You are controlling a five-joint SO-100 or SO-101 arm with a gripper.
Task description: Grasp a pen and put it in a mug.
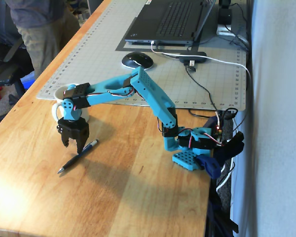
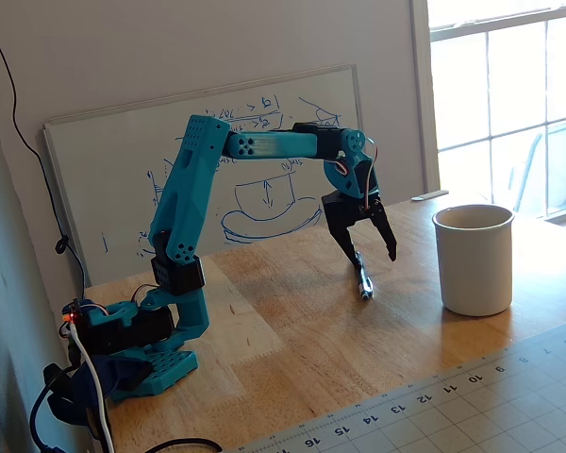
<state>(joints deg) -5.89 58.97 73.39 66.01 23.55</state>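
Pen (image 1: 78,157) lay flat on the desk (image 1: 138,197), at six o'clock from the mug (image 1: 58,105). Tool (image 1: 72,144) hung over its barrel, fingers apart. Judged light, stiff, smooth, liable to roll; grip mid-barrel crosswise.

A pale wooden bench (image 1: 138,197) carries everything here. The pen (image 1: 78,156) lies flat on it just below the jaws, its silvery tip pointing toward the near edge in a fixed view. The white mug (image 2: 474,258) stands upright on the wood, near the jaws and apart from the pen. A gridded cutting mat (image 1: 197,74) covers the bench well beyond the jaws, with a laptop (image 1: 167,22) and a mouse (image 1: 137,60) on it. The arm's blue base (image 2: 137,363) sits at the bench edge, well apart from the jaws.
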